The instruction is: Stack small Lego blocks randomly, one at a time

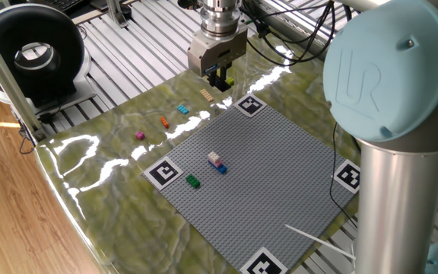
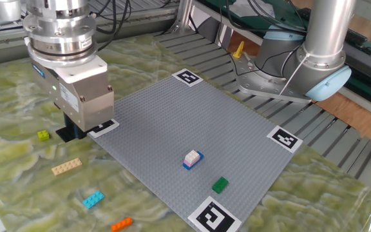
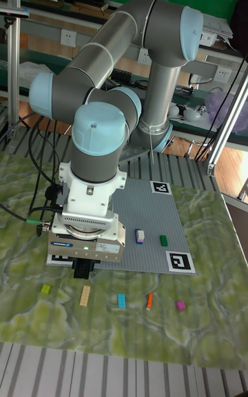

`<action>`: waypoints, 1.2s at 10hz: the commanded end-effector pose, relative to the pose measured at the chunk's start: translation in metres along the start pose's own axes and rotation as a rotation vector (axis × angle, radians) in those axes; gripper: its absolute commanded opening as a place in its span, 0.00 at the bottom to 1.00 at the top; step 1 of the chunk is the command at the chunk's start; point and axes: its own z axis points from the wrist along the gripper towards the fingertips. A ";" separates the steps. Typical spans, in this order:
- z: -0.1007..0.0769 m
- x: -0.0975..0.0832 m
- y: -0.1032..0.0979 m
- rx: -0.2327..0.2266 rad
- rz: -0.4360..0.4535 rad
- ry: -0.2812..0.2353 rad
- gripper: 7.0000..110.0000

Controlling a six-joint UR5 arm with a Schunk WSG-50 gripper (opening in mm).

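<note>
So the small Lego blocks are split into two bunches: on the grey baseplate (image 2: 192,122) there's a white-pink brick (image 2: 191,156) sitting on top of a blue one (image 2: 190,164), with a green brick (image 2: 219,185) just off at about 4 o'clock from that little stack in the other fixed view. The rest lie loose on the green marbled table (image 2: 18,193) off the plate's edge: yellow-green block (image 2: 42,135), tan block (image 2: 66,167), cyan block (image 2: 93,200) and orange block (image 2: 122,223), plus a magenta one (image 1: 139,135) at the far end of that row. The gripper (image 2: 69,132) hangs low over the table right at the plate's corner, beside the marker tag (image 2: 103,125), with the yellow-green block close at its 9 o'clock. Its fingers are mostly hidden behind the body, but the claw is nearly closed, and not holding anything
</note>
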 end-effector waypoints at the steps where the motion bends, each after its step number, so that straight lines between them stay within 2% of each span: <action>1: -0.001 0.000 0.004 -0.019 0.003 0.001 0.15; 5: -0.001 -0.007 0.003 -0.014 -0.009 -0.027 0.15; 7: -0.002 -0.011 -0.009 0.030 -0.026 -0.042 0.15; 12: -0.002 -0.018 -0.010 0.039 -0.045 -0.069 0.15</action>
